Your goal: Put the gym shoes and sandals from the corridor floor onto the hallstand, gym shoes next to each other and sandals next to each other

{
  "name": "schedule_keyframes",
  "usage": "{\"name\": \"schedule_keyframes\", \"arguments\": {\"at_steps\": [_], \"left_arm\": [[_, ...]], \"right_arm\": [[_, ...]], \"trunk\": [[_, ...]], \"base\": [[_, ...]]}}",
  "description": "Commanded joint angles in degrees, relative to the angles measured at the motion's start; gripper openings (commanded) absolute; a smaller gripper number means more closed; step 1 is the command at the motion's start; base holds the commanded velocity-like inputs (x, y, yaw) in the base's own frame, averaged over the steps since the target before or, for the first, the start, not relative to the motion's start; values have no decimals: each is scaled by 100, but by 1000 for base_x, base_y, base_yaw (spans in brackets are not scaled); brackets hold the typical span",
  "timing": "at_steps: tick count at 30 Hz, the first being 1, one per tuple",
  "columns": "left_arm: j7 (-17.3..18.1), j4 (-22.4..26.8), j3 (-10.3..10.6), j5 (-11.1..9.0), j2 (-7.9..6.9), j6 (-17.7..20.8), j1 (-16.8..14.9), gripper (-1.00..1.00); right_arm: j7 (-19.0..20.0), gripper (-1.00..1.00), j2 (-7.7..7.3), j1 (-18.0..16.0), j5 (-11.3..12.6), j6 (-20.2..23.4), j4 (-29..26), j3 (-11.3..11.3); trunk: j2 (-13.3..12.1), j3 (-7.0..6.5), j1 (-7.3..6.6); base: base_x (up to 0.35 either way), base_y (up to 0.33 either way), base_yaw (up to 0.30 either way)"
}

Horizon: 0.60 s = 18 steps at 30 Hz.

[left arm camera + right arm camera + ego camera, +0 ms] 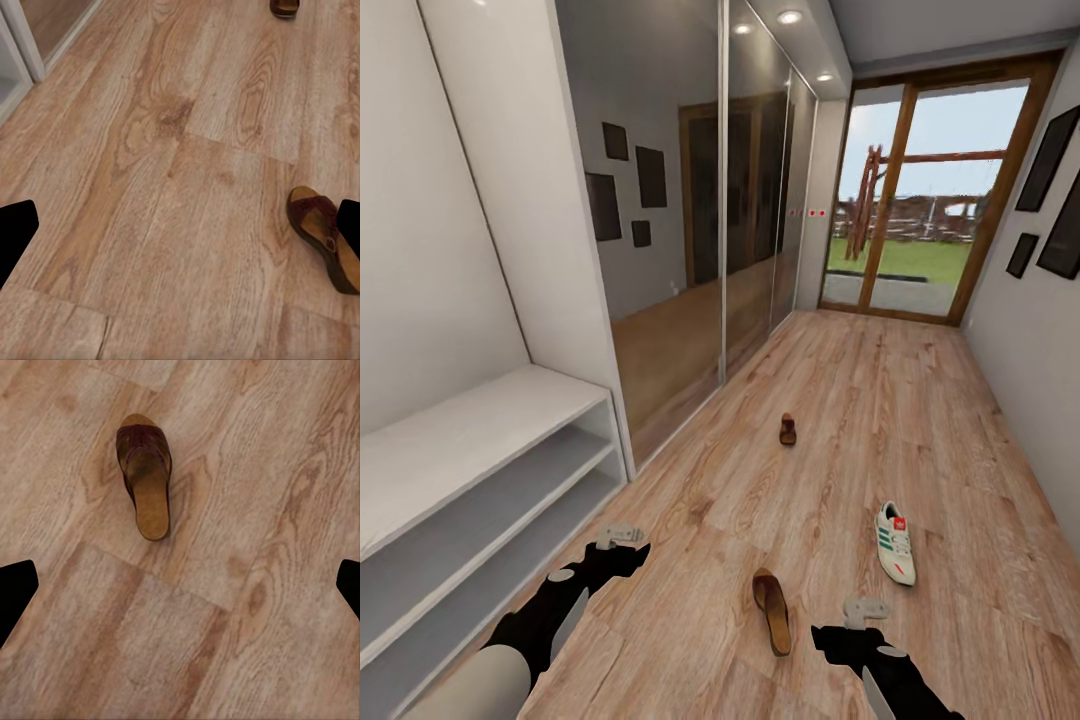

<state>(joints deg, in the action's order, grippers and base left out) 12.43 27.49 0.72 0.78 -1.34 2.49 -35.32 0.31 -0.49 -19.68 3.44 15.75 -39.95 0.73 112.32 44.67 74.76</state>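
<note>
The near sandal (772, 610) lies flat on the corridor floor (860, 400), its long axis running roughly 11 to 5 o'clock in the head view, toe end toward 11. In the right wrist view the same sandal (146, 480) lies ahead of the fingers, untouched, with bare planks all round it; in the left wrist view it (322, 236) sits off to one side, partly behind a fingertip.

The right gripper (865, 612) hangs just beside the sandal, at about 3 o'clock from it, and is the closer of the two. The left gripper (622, 535) is farther off, at about 10 o'clock from the sandal. Both grippers are spread wide and hold nothing.

One gym shoe (895, 542) lies at about 2 o'clock from the sandal, toe pointing toward 5. The second sandal (788, 429) is well beyond, at 12 o'clock. The hallstand (480, 440) stands along the wall at 9 o'clock, its tiers bare.

The right arm looks best placed: it would need to shift toward 9 o'clock and span the sandal across its narrow width.
</note>
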Motion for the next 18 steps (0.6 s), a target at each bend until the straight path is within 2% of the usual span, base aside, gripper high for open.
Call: {"name": "schedule_keyframes", "arguments": {"at_steps": [1,5,12,18], "left_arm": [[14,10,7,6,-3,26,-1,100],[14,10,7,3,-5,18,-1,100],[21,10,7,2,0,15,-1,100],[22,10,7,2,2,15,-1,100]], "right_arm": [[3,100,-3,-1,35,29,-9,9],[4,100,-3,-1,34,21,-6,13],[-5,100,-3,-1,34,17,-12,15],[-12,100,-3,-1,25,11,-24,12]], "trunk": [[44,24,22],[204,96,110],[485,222,263],[726,329,395]], "base": [[0,0,0],[0,0,17],[0,0,207],[0,0,66]]}}
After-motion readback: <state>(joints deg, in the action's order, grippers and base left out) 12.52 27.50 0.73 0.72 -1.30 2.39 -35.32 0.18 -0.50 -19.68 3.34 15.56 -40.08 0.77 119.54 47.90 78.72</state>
